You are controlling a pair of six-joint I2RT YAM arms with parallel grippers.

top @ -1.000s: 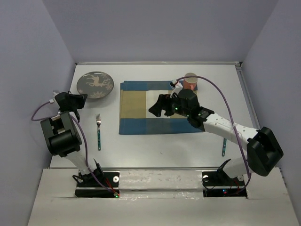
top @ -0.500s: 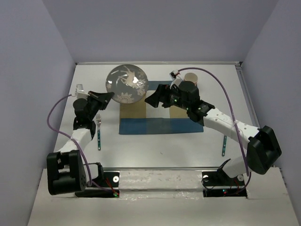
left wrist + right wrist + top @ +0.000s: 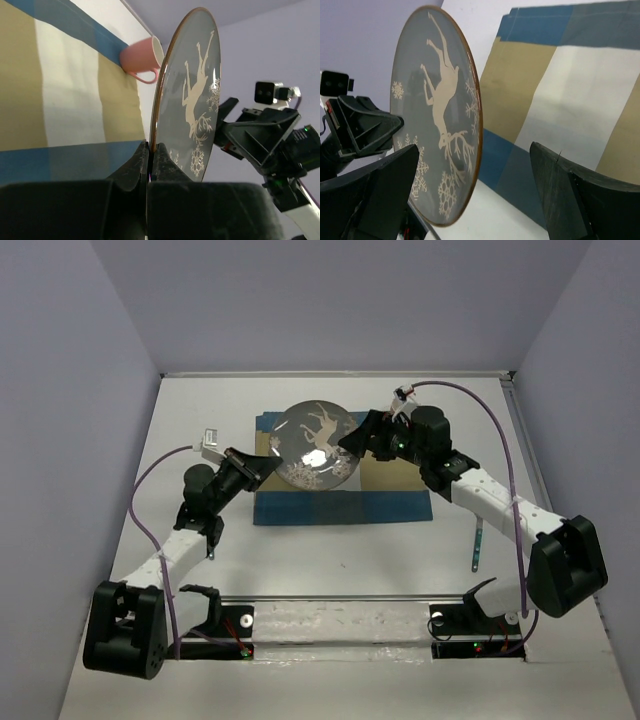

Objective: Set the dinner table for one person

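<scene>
Two arms meet over the checked mat (image 3: 340, 508), 12 o'clock on the white bench (image 3: 350, 550): left fingers (image 3: 131, 170) clench the plate (image 3: 315, 443), on edge; right fingers (image 3: 570, 195) gape at its 3 o'clock. Plate placement seems in hand; next, tilt it flat onto the mat.

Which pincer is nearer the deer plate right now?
Left. The left pincer is shut on the plate at its rim, holding it tilted above the mat; the right pincer stands open beside the opposite rim.

Likely a lab: bare walled enclosure (image 3: 330, 300)
</scene>
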